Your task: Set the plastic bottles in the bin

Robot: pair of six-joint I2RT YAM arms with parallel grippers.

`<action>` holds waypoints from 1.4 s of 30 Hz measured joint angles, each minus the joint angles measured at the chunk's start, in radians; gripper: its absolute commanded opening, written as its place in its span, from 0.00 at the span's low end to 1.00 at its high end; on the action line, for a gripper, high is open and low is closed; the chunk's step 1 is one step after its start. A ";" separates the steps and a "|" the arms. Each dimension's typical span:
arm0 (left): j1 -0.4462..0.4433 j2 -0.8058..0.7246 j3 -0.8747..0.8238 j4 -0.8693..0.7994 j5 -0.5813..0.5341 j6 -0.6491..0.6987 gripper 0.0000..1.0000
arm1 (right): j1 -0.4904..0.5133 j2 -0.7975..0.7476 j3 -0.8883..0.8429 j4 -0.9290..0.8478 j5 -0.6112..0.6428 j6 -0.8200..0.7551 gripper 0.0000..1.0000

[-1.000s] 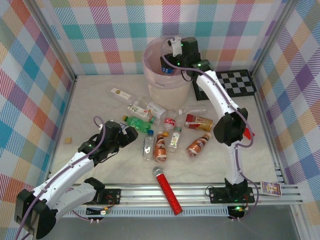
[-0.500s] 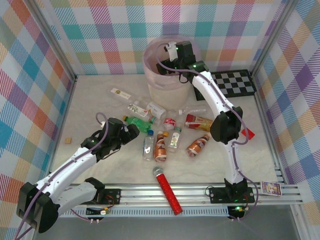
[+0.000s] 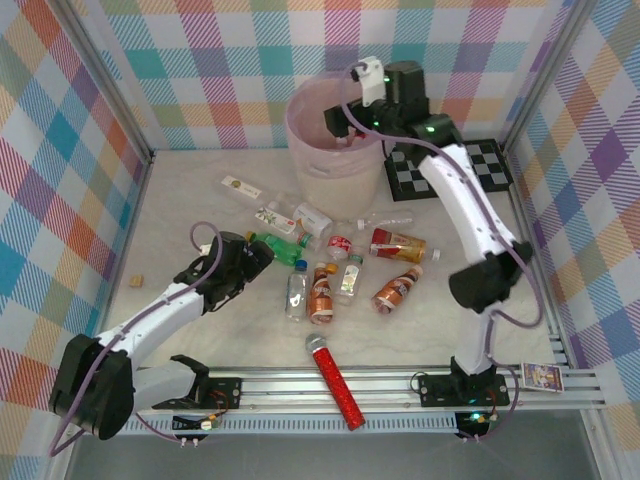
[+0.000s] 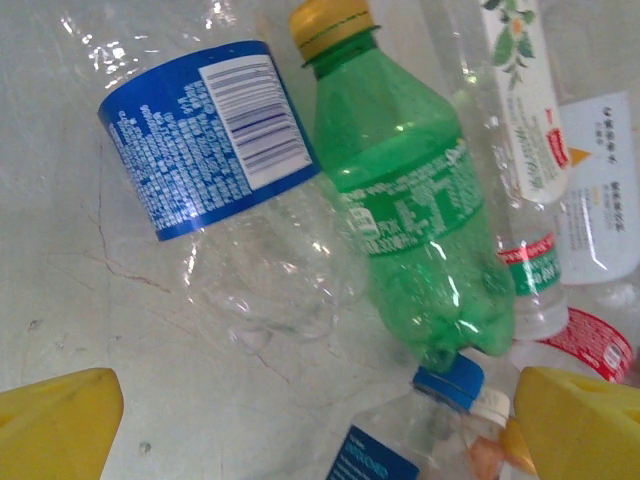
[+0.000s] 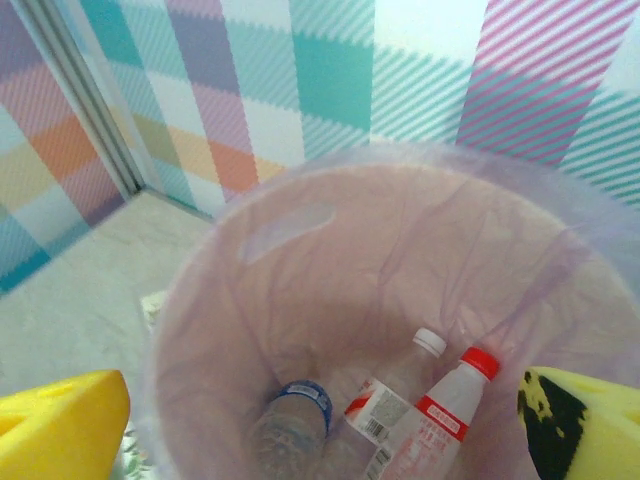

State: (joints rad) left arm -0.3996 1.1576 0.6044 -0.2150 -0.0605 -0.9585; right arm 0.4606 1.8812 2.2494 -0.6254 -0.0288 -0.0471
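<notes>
Hovering straight above the bin (image 5: 290, 215), the right gripper (image 5: 325, 425) has its yellow fingers spread wide, one at each lower corner of its wrist view, with nothing caught between them. Down below it, inside the pink bag (image 5: 520, 260) that lines the cream bin, three plastic bottles lie at the bottom: a red-capped bottle (image 5: 440, 420) with a red and white label, a white-capped bottle (image 5: 405, 375) just beside it, and a clear blue-necked bottle (image 5: 295, 410) off toward the gripper's left finger. Over to the left gripper (image 4: 318, 425), which is low over the table (image 4: 60, 250) and just as wide open, gripping nothing. Right ahead of its fingers lies a crumpled clear bottle (image 4: 215, 180) with a blue label, touching a green bottle (image 4: 415, 220) with a yellow cap. A blue-capped bottle (image 4: 420, 430) pokes in between the fingertips, cap against the green one's base, and a white-labelled bottle (image 4: 525, 150) lies past the green one on the right-finger side. From above, more bottles are scattered to this gripper's right, among them a brown bottle (image 3: 321, 295) and an orange-labelled bottle (image 3: 397, 243), all lying flat and several close to the foot of the bin.
</notes>
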 measured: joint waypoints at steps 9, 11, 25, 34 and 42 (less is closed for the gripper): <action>0.044 0.170 -0.004 0.150 0.039 -0.003 0.97 | -0.029 -0.554 -0.537 0.060 -0.006 0.060 0.99; 0.051 0.198 -0.004 0.176 0.043 -0.004 0.94 | -0.037 -0.654 -0.659 0.056 -0.003 0.077 0.99; 0.062 0.274 -0.043 0.303 0.048 -0.021 0.72 | -0.072 -1.044 -1.208 -0.034 0.119 0.303 0.99; 0.047 0.195 -0.043 0.243 0.033 0.018 0.60 | -0.123 -1.045 -1.325 -0.039 0.097 0.478 0.99; 0.046 0.024 -0.013 0.078 -0.016 0.082 0.58 | -0.164 -1.025 -1.370 0.000 0.095 0.584 0.99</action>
State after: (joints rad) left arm -0.3534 1.1820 0.5915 -0.1368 -0.0765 -0.8761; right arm 0.2966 0.8558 0.8795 -0.6250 0.0666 0.5373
